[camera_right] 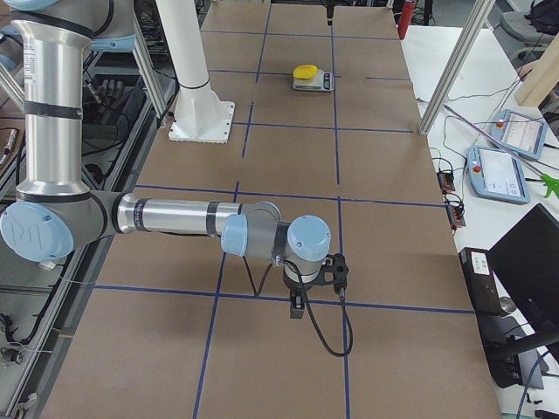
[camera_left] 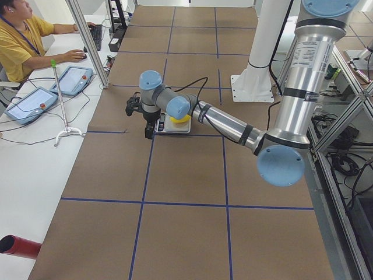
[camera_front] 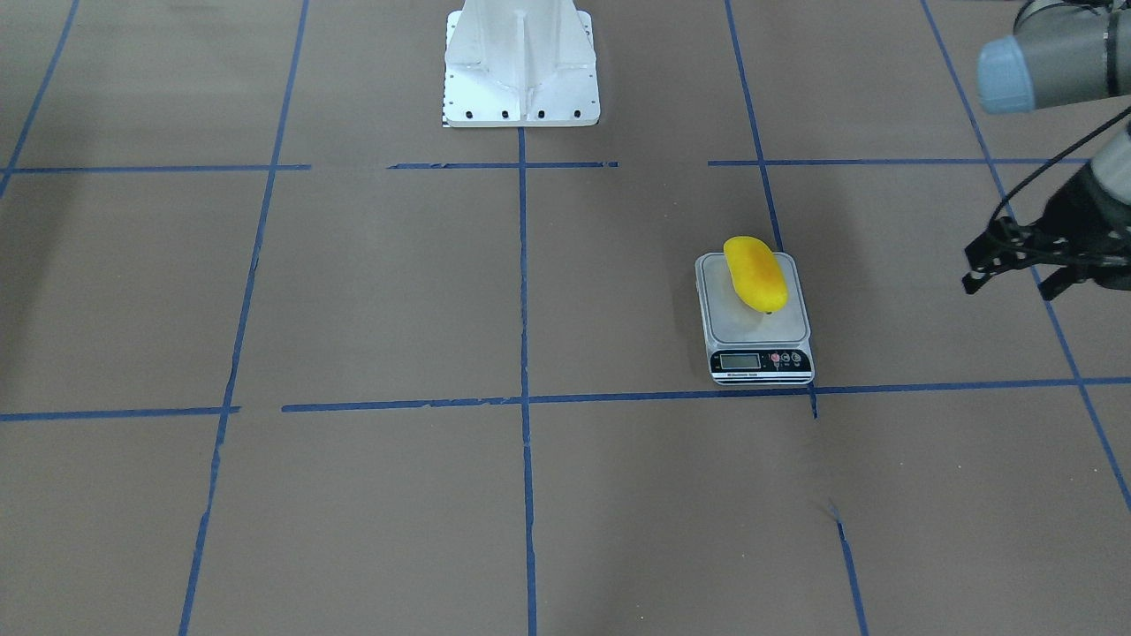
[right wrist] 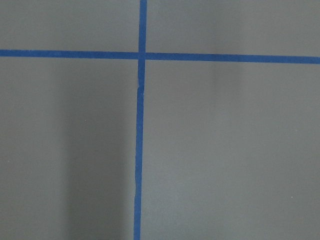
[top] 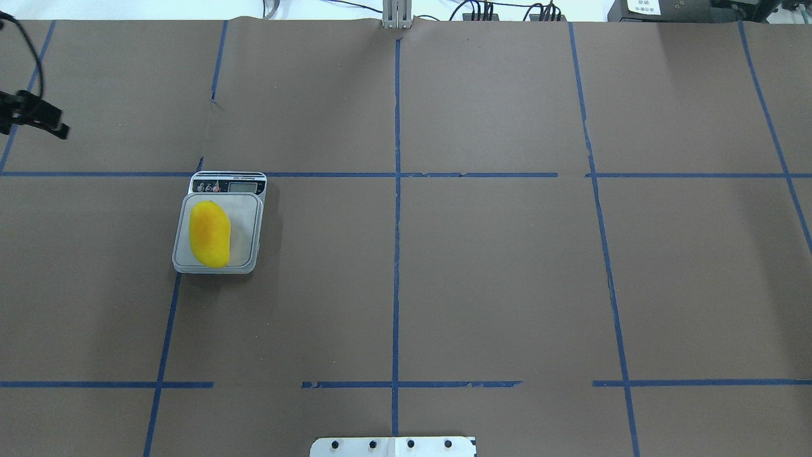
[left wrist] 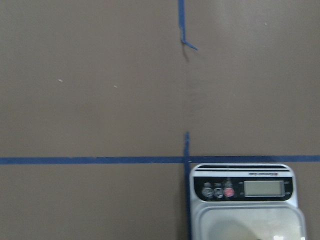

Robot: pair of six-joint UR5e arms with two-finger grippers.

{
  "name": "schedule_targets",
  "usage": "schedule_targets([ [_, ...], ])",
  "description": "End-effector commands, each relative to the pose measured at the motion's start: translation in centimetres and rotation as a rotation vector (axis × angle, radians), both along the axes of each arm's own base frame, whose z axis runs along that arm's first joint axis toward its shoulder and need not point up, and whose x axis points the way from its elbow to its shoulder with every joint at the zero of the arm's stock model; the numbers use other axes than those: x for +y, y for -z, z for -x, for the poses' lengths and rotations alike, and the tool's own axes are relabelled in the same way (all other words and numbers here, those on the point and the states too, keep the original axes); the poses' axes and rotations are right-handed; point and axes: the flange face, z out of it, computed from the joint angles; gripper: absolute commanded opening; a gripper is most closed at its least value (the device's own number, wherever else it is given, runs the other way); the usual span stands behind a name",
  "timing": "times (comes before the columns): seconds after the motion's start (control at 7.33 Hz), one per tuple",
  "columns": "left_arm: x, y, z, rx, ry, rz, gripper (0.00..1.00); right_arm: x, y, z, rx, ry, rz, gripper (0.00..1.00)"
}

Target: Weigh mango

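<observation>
mango on scale, arm clear

the mango (top: pixel 209 233) lies on the scale (top: pixel 246 236) toward the left end of the bench (top: pixel 507 285). the left gripper (camera_front: pixel 1014 284) hangs near the left edge, fingers wide and empty; the right gripper (camera_right: pixel 316 284), near the right end, is also open and empty. best to keep clear until the reading settles. the left wrist view shows the display (left wrist: pixel 263 188), digits illegible, but no mango.

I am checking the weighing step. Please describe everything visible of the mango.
The mango is a small, smooth, oblong fruit, bright yellow with an orange blush and a dark tip at the display end. It lies whole on its side on the scale platform, toward the platform's edge on the robot's left. Only the scale touches it.
</observation>
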Motion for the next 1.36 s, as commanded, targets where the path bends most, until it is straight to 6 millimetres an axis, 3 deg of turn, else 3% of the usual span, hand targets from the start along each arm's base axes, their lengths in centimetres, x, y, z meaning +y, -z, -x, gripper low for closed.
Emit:
schedule_targets([
  [0.0,2.2,-9.4,13.5,-0.065,0.001,-0.022,1.00,0.0,0.0,0.0,0.000,0.000,0.000,1.00],
  [0.14,3.9,-10.8,14.1,-0.038,-0.012,0.022,1.00,0.0,0.0,0.0,0.000,0.000,0.000,1.00],
  [0.27,7.1,-14.7,14.4,-0.033,-0.028,0.067,1.00,0.0,0.0,0.0,0.000,0.000,0.000,1.00],
  [0.41,7.2,-14.9,14.5,-0.044,-0.055,-0.014,1.00,0.0,0.0,0.0,0.000,0.000,0.000,1.00],
  [1.23,7.5,-15.9,14.4,-0.040,-0.065,0.009,1.00,0.0,0.0,0.0,0.000,0.000,0.000,1.00],
])
